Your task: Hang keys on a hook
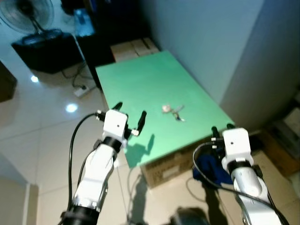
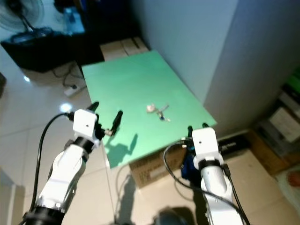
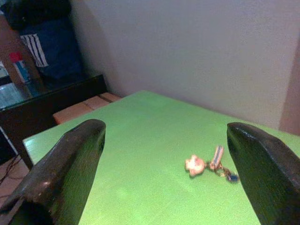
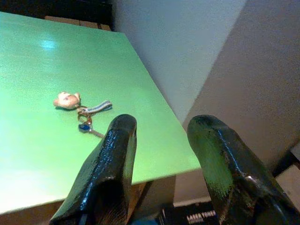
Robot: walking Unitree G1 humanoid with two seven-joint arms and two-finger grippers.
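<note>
Left gripper (image 1: pixel 130 115) at the near left edge of the green desk (image 1: pixel 140 79), fingers spread wide and empty; right gripper (image 1: pixel 221 127) at the near right corner, fingers parted, also empty. Keys (image 1: pixel 174 111) with a small pale charm lie flat mid-desk beyond both grippers, well apart from each, nearer the wall (image 1: pixel 206 42) side. Under the near edge a cardboard box (image 1: pixel 164 169); farther off, left, a fan (image 1: pixel 26 14) and a power strip (image 1: pixel 80 90) on the tiled floor (image 1: pixel 42 122).
</note>
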